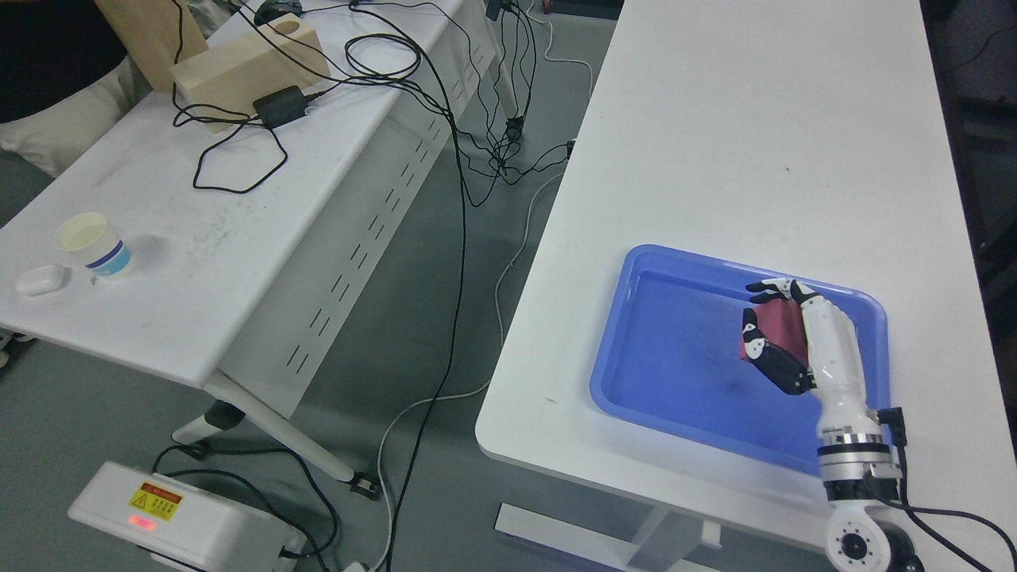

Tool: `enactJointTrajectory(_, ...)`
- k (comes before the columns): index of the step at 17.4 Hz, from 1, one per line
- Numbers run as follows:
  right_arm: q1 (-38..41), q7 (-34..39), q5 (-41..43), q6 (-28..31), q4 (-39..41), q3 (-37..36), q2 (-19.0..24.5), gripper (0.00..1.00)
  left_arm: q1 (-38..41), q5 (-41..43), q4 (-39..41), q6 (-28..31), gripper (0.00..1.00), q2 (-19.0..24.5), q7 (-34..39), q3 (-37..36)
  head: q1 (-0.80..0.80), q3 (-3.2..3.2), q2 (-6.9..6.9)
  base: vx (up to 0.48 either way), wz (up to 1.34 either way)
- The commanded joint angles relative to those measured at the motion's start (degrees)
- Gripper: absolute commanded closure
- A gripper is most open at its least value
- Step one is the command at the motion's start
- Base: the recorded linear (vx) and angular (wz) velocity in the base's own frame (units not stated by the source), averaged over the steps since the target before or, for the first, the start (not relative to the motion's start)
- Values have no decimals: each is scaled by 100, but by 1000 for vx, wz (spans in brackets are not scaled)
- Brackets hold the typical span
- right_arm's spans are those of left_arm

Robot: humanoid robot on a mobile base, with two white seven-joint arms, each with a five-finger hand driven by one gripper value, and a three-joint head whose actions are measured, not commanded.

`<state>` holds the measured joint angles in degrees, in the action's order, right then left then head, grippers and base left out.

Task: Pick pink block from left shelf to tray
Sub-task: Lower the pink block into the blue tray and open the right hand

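Observation:
My right hand (pixel 764 322) comes in from the lower right and hangs over the blue tray (pixel 636 318) on the white table. Its fingers are curled around a pink block (pixel 775 330), which shows dark pink between the thumb and the other fingers. The block is held above the right half of the tray's floor. My left arm is out of view.
The white table (pixel 755 143) stretches away behind the tray. A second white table (pixel 199 199) at the left carries a paper cup (pixel 91 245), a small white case (pixel 40 280), a wooden block (pixel 246 67) and black cables. A white box (pixel 175 520) with a warning label lies on the floor.

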<state>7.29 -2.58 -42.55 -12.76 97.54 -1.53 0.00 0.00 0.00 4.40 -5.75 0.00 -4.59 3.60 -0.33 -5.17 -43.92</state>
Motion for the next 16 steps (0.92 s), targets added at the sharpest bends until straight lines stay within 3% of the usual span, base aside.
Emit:
enactJointTrajectory(1,9,153,544,142,-25,48,-100,63,52,9,0,-5,0,100,2,0,0,0,0,59,58)
enactJointTrajectory(4,62,153,836,142,-25,180,-100,56,52,9,0,-5,0,100,2,0,0,0,0,9,10)
enactJointTrajectory(6,79,170,1019,142,-25,189,-100,45,52,9,0,-5,0,100,2,0,0,0,0,0,0)
enactJointTrajectory(8,79,328,1388,159,-16,180,-100,15,52,9,0,-5,0,100,2,0,0,0,0,0,0)
enactJointTrajectory(10,79,364,1696,124,-7,145,-100,1,52,9,0,-5,0,100,2,0,0,0,0,0,0)
enactJointTrajectory(16,79,496,3094,1,-7,57,-100,0,52,9,0,-5,0,100,2,0,0,0,0,0,0)
